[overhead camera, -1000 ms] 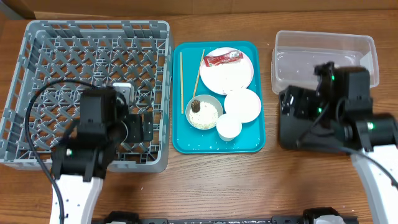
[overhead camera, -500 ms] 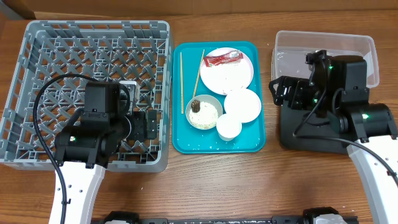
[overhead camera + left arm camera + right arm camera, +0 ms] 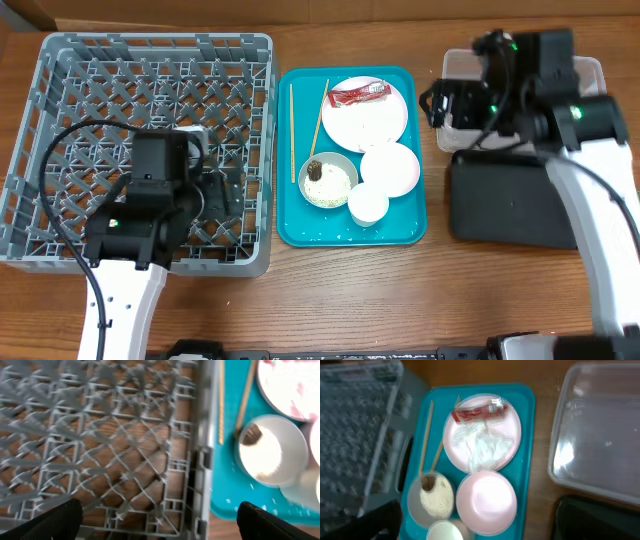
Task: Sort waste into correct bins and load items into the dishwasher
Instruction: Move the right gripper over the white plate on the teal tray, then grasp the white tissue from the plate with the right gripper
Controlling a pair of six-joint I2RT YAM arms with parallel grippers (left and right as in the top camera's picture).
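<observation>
The teal tray (image 3: pixel 295 225) holds a large white plate (image 3: pixel 372 125) with a red wrapper (image 3: pixel 358 94) and crumpled white paper (image 3: pixel 482 445). It also holds a small plate (image 3: pixel 390 168), a grey bowl (image 3: pixel 328 182) with rice and a brown lump (image 3: pixel 314 168), a white cup (image 3: pixel 368 205) and chopsticks (image 3: pixel 292 130). My right gripper (image 3: pixel 435 105) is open and empty, high between the tray and the clear tub (image 3: pixel 590 80). My left gripper (image 3: pixel 225 195) is open and empty over the grey rack (image 3: pixel 150 60), near its right wall. The black tray (image 3: pixel 510 205) lies in front of the tub.
In the left wrist view the rack's lattice floor (image 3: pixel 100 440) fills the left, with the bowl (image 3: pixel 272 450) and chopsticks (image 3: pixel 221 405) past its wall. The right wrist view shows the tub (image 3: pixel 600 435), the black tray (image 3: pixel 600 520) and the rack (image 3: pixel 355 430).
My right arm has moved back and left, off the black tray, to beside the tub's left end. My left gripper has shifted slightly inside the rack.
</observation>
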